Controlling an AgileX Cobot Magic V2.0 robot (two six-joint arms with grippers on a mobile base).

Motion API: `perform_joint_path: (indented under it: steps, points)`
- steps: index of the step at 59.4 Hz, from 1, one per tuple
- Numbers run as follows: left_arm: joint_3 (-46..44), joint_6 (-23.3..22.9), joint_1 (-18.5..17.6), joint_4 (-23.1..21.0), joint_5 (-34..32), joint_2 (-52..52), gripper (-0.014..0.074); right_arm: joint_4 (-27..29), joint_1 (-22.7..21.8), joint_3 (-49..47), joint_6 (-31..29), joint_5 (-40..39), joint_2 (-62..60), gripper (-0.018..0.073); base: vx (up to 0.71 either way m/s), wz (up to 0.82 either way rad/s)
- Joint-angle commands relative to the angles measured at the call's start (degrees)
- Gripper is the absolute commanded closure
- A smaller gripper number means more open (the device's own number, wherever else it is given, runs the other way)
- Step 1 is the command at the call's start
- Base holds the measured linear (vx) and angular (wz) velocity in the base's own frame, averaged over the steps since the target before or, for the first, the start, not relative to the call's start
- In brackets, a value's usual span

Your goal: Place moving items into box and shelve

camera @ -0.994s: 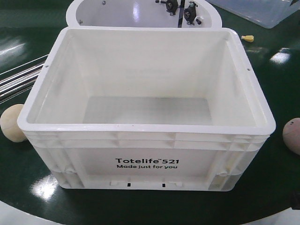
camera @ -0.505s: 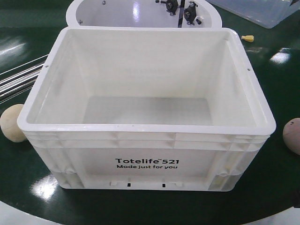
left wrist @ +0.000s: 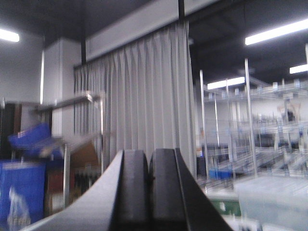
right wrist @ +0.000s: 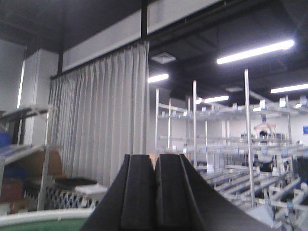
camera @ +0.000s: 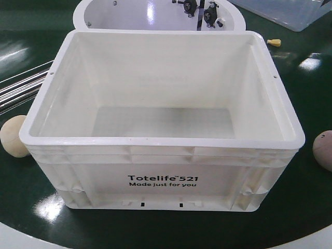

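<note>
Front-facing view is showing the box [camera: 162, 179] sitting on the table [camera: 21, 197], the yellow-beige item [camera: 13, 136] lying at its nine o'clock, the pinkish-brown item [camera: 322, 149] at three; left gripper [left wrist: 149, 153] and right gripper [right wrist: 155, 158] are sitting clenched.

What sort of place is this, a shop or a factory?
Most likely a warehouse or storeroom: rows of tall metal shelving under strip lights, blue plastic bins, and a white storage crate on the green table.

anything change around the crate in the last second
Nothing visibly changed: the white crate is empty as before, the beige lump lies left of it and the pinkish-brown lump right of it, both where they were.
</note>
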Motion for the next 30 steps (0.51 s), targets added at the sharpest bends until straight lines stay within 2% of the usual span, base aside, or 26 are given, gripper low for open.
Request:
perform_joint_path:
  steps: [1,9,18,30]
  points:
    - [-10.24,0.02,0.25,-0.44,-5.71,8.5,0.0603,-1.17,-0.31,-8.89,-0.49,-3.76,7.8,0.0565,0.0,0.0]
    - [-20.05,0.02,0.25,-0.44,-7.29,19.42,0.0603,-2.04,-0.31,-16.24,-0.49,-6.61,18.79,0.0565,0.0,0.0]
    - [-22.96,-0.64,0.25,-0.44,-7.08,27.82,0.0603,-1.93,-0.31,-17.15,-0.3,-6.22,28.51,0.0565,0.0,0.0]
    - [-22.88,-0.64,0.25,-0.5,2.09,36.34,0.0592,0.1,-0.31,-17.15,-0.09,-0.3,37.68,0.0564,0.0,0.0]
